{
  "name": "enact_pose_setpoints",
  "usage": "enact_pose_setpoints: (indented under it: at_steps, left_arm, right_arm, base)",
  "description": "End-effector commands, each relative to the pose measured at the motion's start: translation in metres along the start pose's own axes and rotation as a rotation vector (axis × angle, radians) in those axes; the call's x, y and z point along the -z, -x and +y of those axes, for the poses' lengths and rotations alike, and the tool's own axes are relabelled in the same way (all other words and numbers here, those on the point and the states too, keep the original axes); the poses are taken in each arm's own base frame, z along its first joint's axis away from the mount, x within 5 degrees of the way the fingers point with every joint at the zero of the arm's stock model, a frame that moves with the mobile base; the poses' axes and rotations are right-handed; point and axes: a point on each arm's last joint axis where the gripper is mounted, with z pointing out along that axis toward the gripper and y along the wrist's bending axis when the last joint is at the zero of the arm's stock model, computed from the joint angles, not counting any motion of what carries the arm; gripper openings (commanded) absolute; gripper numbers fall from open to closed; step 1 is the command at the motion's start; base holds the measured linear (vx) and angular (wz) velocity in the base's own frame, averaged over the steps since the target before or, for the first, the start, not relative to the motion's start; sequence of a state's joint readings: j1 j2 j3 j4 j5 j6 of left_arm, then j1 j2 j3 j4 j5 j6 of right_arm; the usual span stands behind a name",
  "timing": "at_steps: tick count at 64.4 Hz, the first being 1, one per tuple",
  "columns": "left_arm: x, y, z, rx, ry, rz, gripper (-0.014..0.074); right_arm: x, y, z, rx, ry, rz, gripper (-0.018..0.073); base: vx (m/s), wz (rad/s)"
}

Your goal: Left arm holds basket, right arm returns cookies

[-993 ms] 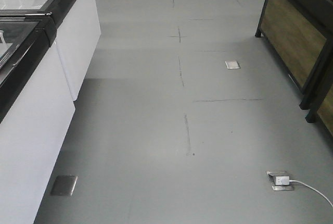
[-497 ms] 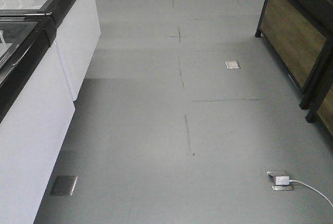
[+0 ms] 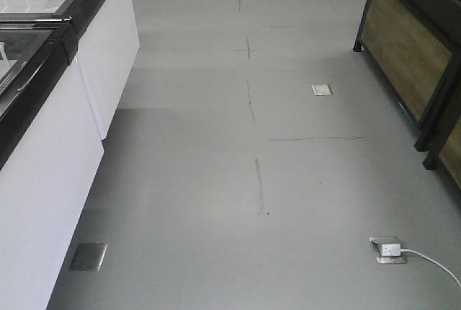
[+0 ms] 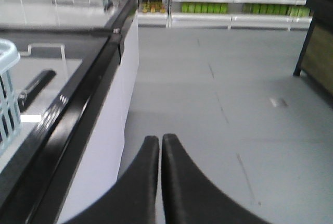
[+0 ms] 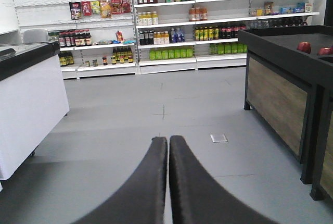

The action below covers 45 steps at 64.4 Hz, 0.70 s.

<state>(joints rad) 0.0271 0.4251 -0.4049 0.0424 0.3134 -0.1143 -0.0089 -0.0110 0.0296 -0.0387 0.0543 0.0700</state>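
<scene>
In the front view: grey floor [image 3: 216, 180], a white freezer [image 3: 50, 173] with a black rim on the left and a wood-panelled stand [image 3: 403, 50] on the right. No arm, basket or cookies show here.
Left wrist view, left gripper [image 4: 160, 139]: the jaws are pressed together at the tips with nothing between them. They are over the floor, just right of the freezer.
Left wrist view, basket [image 4: 9, 109]: only a light blue slotted corner shows, at the left edge. It rests on the freezer's glass lid [image 4: 62, 78], well apart from the gripper.
Basket handling: probably light, thin and a little springy. The slotted wall would likely flex under a pinch, so the stiffer rim or the handle looks the better hold. The handle is out of view.
Right wrist view, right gripper [image 5: 168, 141]: the jaws are closed on nothing and point down the aisle toward the far stocked shelves [image 5: 177, 26]. The stand, with red apples [image 5: 304, 47] on it, is on the right.
Cookies: seen in no view, so I cannot tell where they are.
Cookies handling: a pack is likely light, with a thin shell that dents and brittle contents. Smooth print may slip. A gentle squeeze across the two broad faces, near the middle, seems safest.
Stage: neither hold is taken yet, and both jaws would have to open first.
</scene>
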Motion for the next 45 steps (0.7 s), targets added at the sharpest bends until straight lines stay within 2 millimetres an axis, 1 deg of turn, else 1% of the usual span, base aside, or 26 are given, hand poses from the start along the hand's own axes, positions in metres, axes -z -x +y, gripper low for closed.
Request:
enact_pose_setpoints:
  at_steps: [1,9,25,36,45]
  left_arm:
    - [-0.0049,0.0091,-0.0009,0.019,-0.001,0.011,-0.0006]
    - [-0.0082,0.0079,-0.0008,0.018,0.001,0.030,-0.0006]
    - [-0.0081,0.0080,-0.0008,0.018,0.002,0.032,0.0004]
    - [-0.0081,0.0075,-0.0007,0.018,0.002,0.037,0.0059]
    - [-0.0081,0.0067,-0.0006,0.018,0.003,0.046,0.0145]
  right_arm:
    - [0.0012,0.0078,0.0001,0.002,-0.001,-0.088,-0.0008]
    - [0.0012,0.0078,0.0001,0.002,-0.001,-0.088,-0.0008]
    - [0.0012,0.0078,0.0001,0.002,-0.001,-0.088,-0.0008]
    - [0.0012,0.0078,0.0001,0.002,-0.001,-0.088,-0.0008]
    - [0.0012,0.0078,0.0001,0.002,-0.001,-0.088,-0.0008]
  base:
    - [0.00,0.00]
    - [0.00,0.00]
    - [0.00,0.00]
    - [0.00,0.00]
    - [0.00,0.00]
